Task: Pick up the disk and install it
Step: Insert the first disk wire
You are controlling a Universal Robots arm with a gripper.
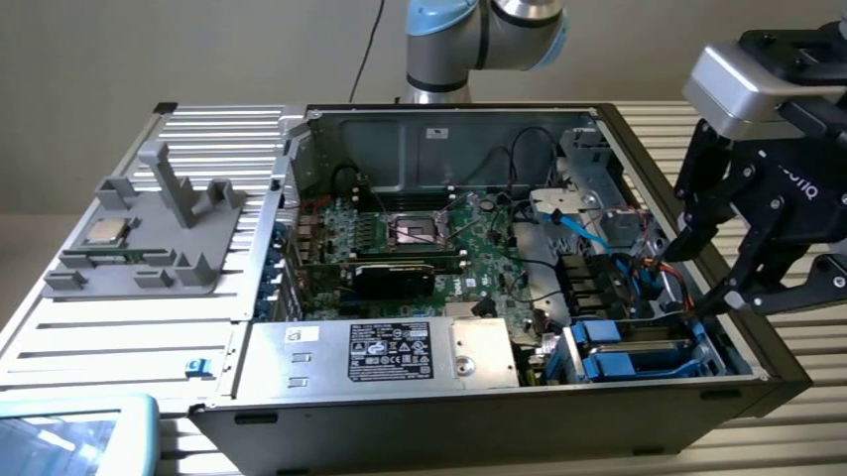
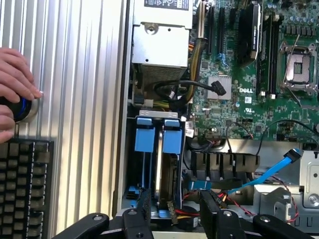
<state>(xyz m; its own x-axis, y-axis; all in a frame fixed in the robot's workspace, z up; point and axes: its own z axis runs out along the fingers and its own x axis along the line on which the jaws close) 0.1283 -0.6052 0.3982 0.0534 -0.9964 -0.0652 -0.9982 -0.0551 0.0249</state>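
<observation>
The open computer case (image 1: 265, 397) lies on its side on a ribbed metal table. In its drive bay, at the corner on the exterior view's right, the disk (image 1: 633, 355) stands on edge in its blue carrier frame. In the wrist view the disk (image 2: 159, 164) sits in the bay slot between two blue tabs. My gripper (image 1: 708, 278) hangs just above and beside this bay, open, with nothing between its fingers. The black fingers (image 2: 143, 211) straddle the end of the bay, apart from the disk.
A silver power supply (image 1: 384, 352) with a black label lies beside the bay. A blue cable (image 1: 582, 223) and red wires cross near it. A grey fixture (image 1: 146, 248) holds a CPU chip (image 1: 106, 230). A person's hand (image 2: 15, 82) rests by a keyboard (image 2: 25, 184).
</observation>
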